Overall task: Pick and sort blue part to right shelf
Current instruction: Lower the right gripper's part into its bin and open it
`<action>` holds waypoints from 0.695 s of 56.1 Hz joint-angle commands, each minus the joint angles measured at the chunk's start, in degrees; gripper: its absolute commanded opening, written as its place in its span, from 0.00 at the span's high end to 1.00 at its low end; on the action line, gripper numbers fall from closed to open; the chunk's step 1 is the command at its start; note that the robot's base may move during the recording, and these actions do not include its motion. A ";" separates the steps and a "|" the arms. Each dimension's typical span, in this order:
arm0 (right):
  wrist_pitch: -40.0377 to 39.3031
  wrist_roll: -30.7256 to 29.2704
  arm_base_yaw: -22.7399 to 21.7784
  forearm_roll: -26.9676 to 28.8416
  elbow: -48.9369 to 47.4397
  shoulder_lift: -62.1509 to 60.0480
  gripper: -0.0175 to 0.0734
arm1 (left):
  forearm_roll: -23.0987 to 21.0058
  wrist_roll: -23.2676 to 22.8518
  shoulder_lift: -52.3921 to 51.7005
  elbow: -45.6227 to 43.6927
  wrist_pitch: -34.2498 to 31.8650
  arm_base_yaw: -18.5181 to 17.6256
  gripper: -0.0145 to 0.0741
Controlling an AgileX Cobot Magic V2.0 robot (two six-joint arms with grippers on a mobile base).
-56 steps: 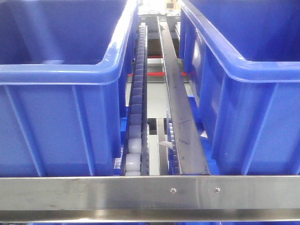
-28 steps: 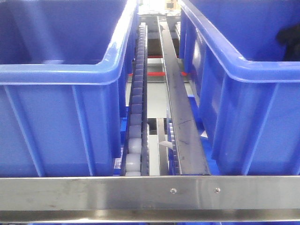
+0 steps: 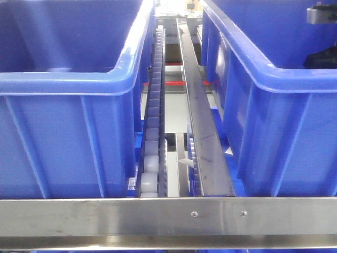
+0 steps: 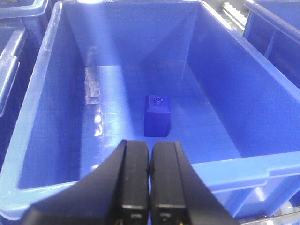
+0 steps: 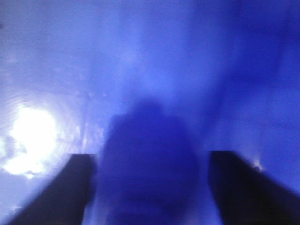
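Observation:
In the right wrist view, my right gripper (image 5: 150,187) is open, low inside a blue bin. A dark blue part (image 5: 150,164) sits blurred between its fingers (image 5: 61,187), with a gap on the right side. The right arm (image 3: 322,15) shows at the top right of the front view, inside the right bin (image 3: 274,79). My left gripper (image 4: 150,154) is shut and empty above the near rim of the left bin (image 4: 234,164). A small blue block (image 4: 157,115) stands on that bin's floor, ahead of the gripper.
A roller track (image 3: 152,116) and a metal rail (image 3: 202,126) run between the two bins. A steel bar (image 3: 168,216) crosses the front. More blue bins (image 4: 276,37) stand beside the left bin.
The right arm has come into the front view at the top right, over the right bin, and reaches further in now. The left bin and the rails are unchanged.

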 commanded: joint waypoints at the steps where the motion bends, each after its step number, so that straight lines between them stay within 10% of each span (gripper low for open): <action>1: -0.81 -0.54 -0.46 -0.44 -2.94 -3.81 0.13 | -0.44 -0.48 0.58 -1.70 -4.57 -0.38 0.70; 13: 0.84 -0.54 -0.46 -0.44 -2.69 -12.18 0.18 | -0.44 -0.48 0.58 -1.70 -4.57 -0.38 0.70; 27: 1.62 -0.54 -0.39 0.62 3.74 -28.71 0.68 | -0.44 -0.48 0.58 -1.70 -4.57 -0.38 0.70; 39: 1.21 -0.54 -0.39 1.24 17.92 -47.23 0.74 | -0.44 -0.48 0.58 -1.70 -4.57 -0.38 0.70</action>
